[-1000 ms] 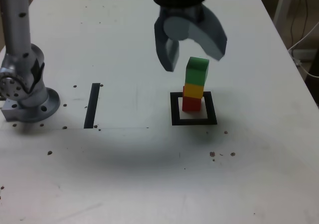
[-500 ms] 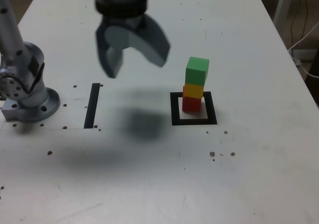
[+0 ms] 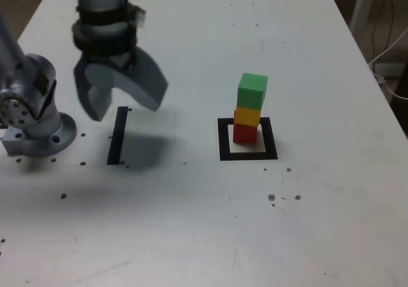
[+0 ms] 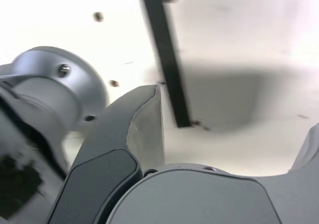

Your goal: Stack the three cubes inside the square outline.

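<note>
The three cubes stand as one column inside the square outline (image 3: 272, 139), a thick black frame with a pale centre, laid on the desk (image 3: 191, 223). The red cube (image 3: 245, 134) is lowest, the yellow cube (image 3: 248, 116) is in the middle and the green cube (image 3: 252, 90) is on top. Of the red cube, the front is plain to see, with a sliver of it showing beside the yellow cube toward the exterior view's left; its top is otherwise covered. The yellow cube's top is hidden by the green one, and the rear faces of all three are out of sight. The column appears slightly uneven, the green cube seeming to overhang toward the exterior view's right; contact between the faces cannot be verified. The end effector (image 3: 131, 101) is blurred in the exterior view, well apart from the cubes, its fingers spread with nothing between them. In the wrist view one finger is largely visible, while the other is cut off by the picture's edge. The arm's upper part runs out of the exterior view, and its link near the base (image 3: 41, 131) is blurred. The black strip (image 3: 118, 135) lies between the base and the outline; a soft shadow (image 3: 145, 152) beside it has no sharp edge. Dark specks mark the desk, their nature unclear.
</note>
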Tool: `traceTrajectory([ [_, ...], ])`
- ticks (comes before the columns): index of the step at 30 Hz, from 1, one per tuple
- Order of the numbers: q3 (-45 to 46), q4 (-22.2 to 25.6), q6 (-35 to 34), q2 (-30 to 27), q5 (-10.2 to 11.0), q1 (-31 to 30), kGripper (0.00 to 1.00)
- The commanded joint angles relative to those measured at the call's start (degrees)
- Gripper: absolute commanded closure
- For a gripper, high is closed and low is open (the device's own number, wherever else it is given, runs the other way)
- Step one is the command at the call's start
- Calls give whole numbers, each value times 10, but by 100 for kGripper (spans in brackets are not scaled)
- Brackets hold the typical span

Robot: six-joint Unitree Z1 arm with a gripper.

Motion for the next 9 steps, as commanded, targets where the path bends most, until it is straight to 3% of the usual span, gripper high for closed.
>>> traceTrajectory([
  [1, 13, -4, 2, -9, -2, 5, 0],
  [9, 33, -19, 4, -14, -9, 6, 0],
])
